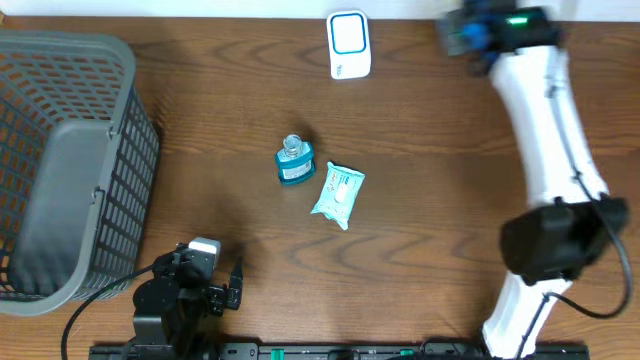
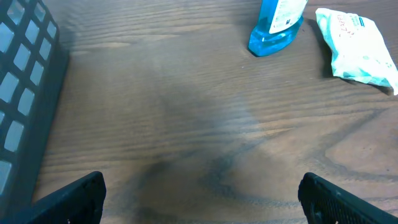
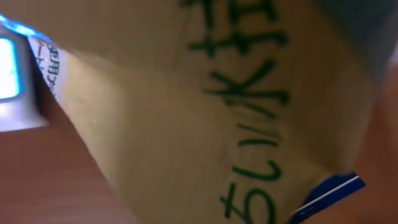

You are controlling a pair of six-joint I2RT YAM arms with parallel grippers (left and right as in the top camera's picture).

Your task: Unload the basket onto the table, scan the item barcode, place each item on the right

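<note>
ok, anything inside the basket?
Basket: only bare grey floor shows, no items visible. Mesh walls cover the floor's edges; the left part is out of frame.

It looks like a pretend shop checkout. A grey shopping basket (image 1: 130,150) sits at the left of the wooden tabletop (image 1: 420,260). A white scanner (image 1: 349,45) is at the top middle. A blue bottle (image 1: 294,162) and a wipes pack (image 1: 337,193) are in the middle.

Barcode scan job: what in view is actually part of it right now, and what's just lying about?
In the job: beige printed packet, gripped by the shut right gripper; white scanner.
Lying about: blue bottle; wipes pack; grey mesh basket. Bottle and wipes may be next to scan.
</note>
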